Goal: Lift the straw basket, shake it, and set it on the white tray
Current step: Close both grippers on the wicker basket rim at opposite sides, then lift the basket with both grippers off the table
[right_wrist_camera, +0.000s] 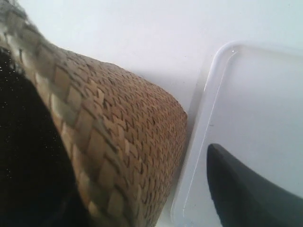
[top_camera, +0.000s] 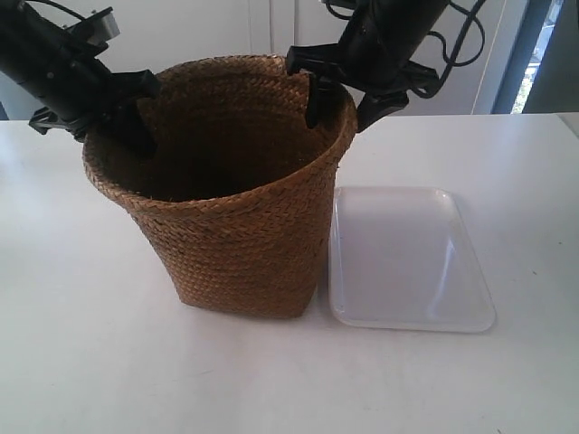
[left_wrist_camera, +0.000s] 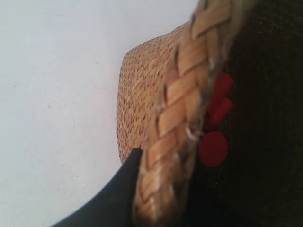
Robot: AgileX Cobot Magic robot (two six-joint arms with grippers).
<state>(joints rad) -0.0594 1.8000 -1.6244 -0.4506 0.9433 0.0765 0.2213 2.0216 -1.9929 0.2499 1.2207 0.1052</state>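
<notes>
Straw basket [top_camera: 235, 235] on its base on the white table [top_camera: 90, 362], mouth up, just beside the white tray [top_camera: 407, 262] and not on it. The tray lies flat on the table on the side of the arm at the exterior view's right, and whether its low rim touches the basket's foot I cannot tell. That arm is my right one, since the right wrist view takes in both the woven wall and the tray. My right pincer [top_camera: 342, 116] straddles the basket's braided rim [top_camera: 226, 194] on the tray side. One finger reaches down inside the mouth and the other is outside, above the strip between basket and tray. The jaws stand wide apart. In the right wrist view the outer finger [right_wrist_camera: 246, 189] hangs over the tray, apart from the weave, so this pincer has hold of nothing. My left pincer [top_camera: 136, 113] is at the opposite side of the rim, away from the tray, dark against the basket's shadowed inside. In the left wrist view its outer finger [left_wrist_camera: 118, 189] lies against the outside of the braid, with bare table beyond. The inner finger is faint in the dark of the basket, but this pincer has closed on the rim. Three red shapes [left_wrist_camera: 214, 149], two oblong and one round, show against the dark inside close under the rim; what they are I cannot tell.
</notes>
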